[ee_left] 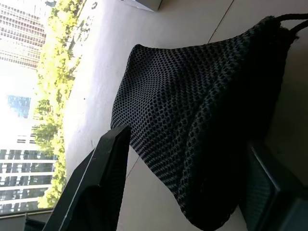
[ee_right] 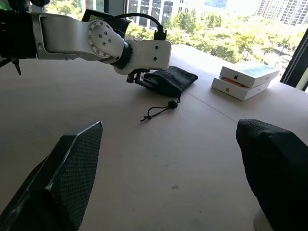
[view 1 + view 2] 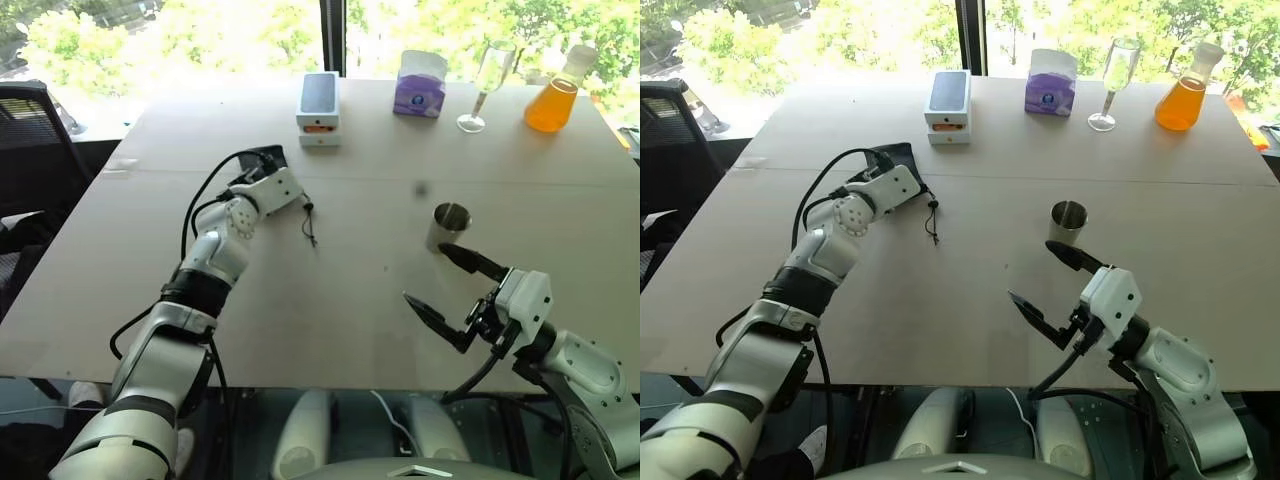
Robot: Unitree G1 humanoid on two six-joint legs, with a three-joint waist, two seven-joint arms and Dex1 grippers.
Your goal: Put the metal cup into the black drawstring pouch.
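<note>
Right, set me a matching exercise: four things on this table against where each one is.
1 metal cup
2 black drawstring pouch
3 wine glass
4 white box

a far edge, beside the orange flask
b at the left gripper
c just beyond the open right gripper
d far edge, left of the purple tissue box

1-c, 2-b, 3-a, 4-d
</note>
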